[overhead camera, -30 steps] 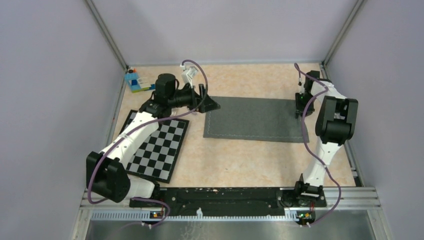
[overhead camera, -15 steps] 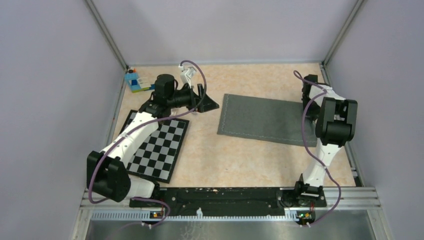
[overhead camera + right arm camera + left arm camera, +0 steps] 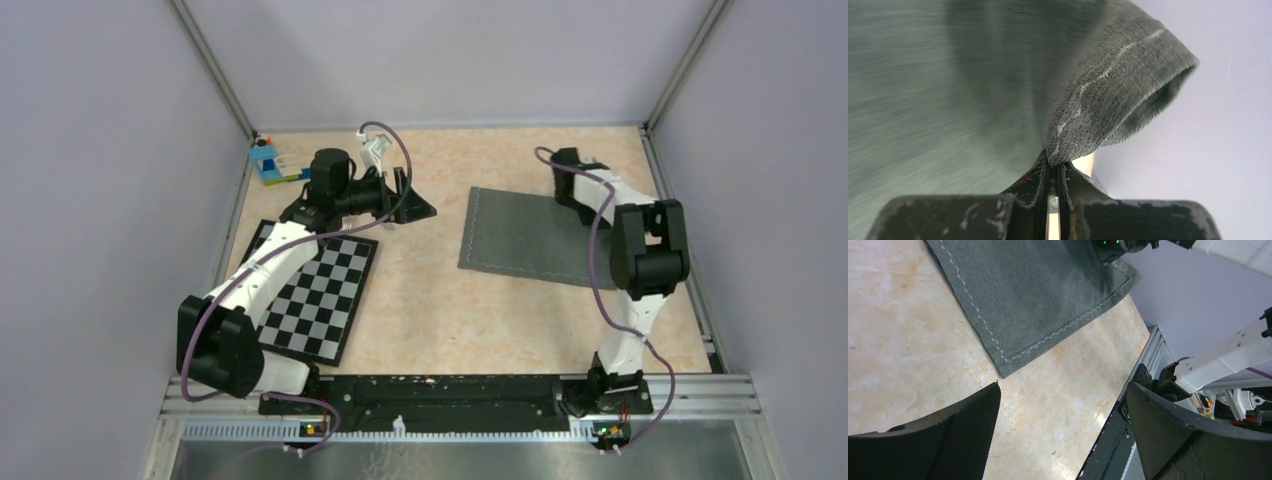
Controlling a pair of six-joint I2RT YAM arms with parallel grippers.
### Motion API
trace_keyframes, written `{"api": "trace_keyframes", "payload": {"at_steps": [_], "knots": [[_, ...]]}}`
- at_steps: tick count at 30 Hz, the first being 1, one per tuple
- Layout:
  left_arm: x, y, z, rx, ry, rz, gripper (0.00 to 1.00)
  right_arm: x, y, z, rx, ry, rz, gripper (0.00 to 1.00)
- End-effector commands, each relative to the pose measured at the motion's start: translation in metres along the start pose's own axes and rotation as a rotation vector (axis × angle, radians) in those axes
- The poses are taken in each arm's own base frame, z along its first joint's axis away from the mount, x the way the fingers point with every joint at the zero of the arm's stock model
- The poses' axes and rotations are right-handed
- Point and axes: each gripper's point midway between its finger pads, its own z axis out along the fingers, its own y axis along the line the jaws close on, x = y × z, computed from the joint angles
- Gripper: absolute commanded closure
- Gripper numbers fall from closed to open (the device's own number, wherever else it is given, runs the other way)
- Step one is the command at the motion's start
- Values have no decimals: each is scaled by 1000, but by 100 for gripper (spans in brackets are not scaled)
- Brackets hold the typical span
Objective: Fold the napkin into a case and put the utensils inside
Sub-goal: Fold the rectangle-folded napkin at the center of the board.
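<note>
The napkin (image 3: 520,238) is a dark grey cloth with a stitched hem, lying right of the table's middle. My right gripper (image 3: 566,190) is at its far right part, shut on a pinched, raised fold of the hem. In the right wrist view that fold of the napkin (image 3: 1108,90) arches up out of the shut right gripper (image 3: 1053,165). My left gripper (image 3: 413,205) hangs open to the left of the cloth, apart from it. In the left wrist view the left gripper (image 3: 1063,390) stands over bare table, with a napkin (image 3: 1038,295) corner just beyond its fingers. The utensils are partly hidden by the left gripper.
A black-and-white checkered mat (image 3: 320,290) lies at the left under the left arm. A blue toy-brick block (image 3: 270,163) stands in the far left corner. Walls close the table on three sides, and a black rail (image 3: 450,390) runs along the near edge.
The right gripper has shut on the napkin's right edge and carried it up. The napkin's left edge has slid to the right. The left arm has not moved.
</note>
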Motion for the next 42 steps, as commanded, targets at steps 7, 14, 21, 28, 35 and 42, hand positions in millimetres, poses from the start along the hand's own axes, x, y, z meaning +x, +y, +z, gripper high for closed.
{"api": "trace_keyframes", "payload": {"at_steps": [7,14,21,28,35,42], "knots": [[-9,2,-2,11,-32,30,1,-36,145,-132,-355,-187,-218,100],[-11,6,-4,-1,-39,29,1,-58,189,-184,-539,-234,-213,100],[-11,8,-4,13,-32,8,1,-68,201,-201,-635,-253,-187,100],[-11,9,-6,16,-36,1,1,-83,219,-214,-694,-268,-158,100],[-11,10,-5,23,-32,-6,1,-85,232,-217,-717,-259,-168,100],[-10,9,-6,26,-31,-9,1,-82,241,-222,-732,-260,-183,100]]}}
